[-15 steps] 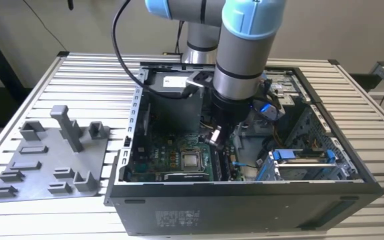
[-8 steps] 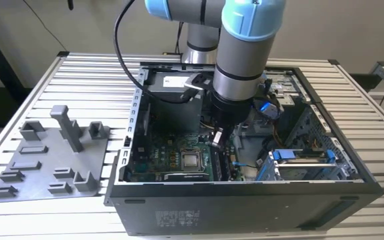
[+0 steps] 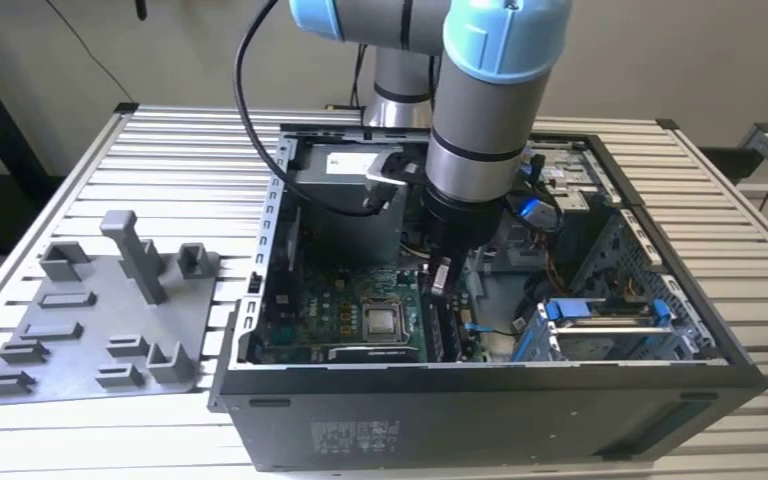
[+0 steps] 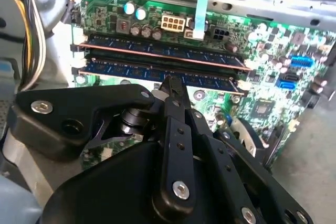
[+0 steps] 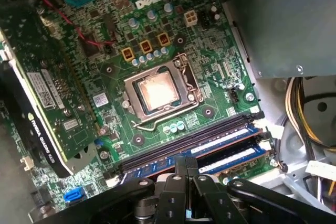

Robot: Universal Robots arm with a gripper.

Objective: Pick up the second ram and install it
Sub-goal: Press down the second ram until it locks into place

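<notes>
Fingers: my fingers [image 4: 173, 98] are closed tight together, and their tips meet at the top edge of the second ram. I cannot tell whether they pinch that edge or only rest on it.
Fingers, from outside: in the exterior view they [image 3: 438, 278] reach down inside the computer case [image 3: 491, 420], just beside the CPU socket [image 3: 384, 320].
Second ram: the second ram [image 4: 131, 70] stands on edge in the motherboard, under my fingertips. A pale clip sits at each of its ends. In the first wrist view it [image 5: 223, 141] runs along one side of the CPU socket [image 5: 157, 90].
Black slots: long black slots [image 5: 210, 129] lie between the second ram and the CPU socket.
Other stick: another memory stick [image 4: 157, 50] stands parallel to the second ram and just beside it, on the side away from the CPU socket. It shows in the first wrist view too [image 5: 239, 157].
Yellow cables: a bundle of yellow cables [image 5: 299, 114] hangs past both sticks, further from the CPU socket.
Graphics card: a graphics card [image 5: 47, 93] stands on another side of the CPU socket, at right angles to the sticks.
Arm: my grey arm [image 3: 491, 120] comes down from above the CPU socket.
Tabletop: the slatted tabletop [image 3: 197, 160] carries the computer case.
Grey fixture: a grey fixture [image 3: 104, 320] with upright blocks lies on the tabletop outside the case, well apart from the CPU socket.
</notes>
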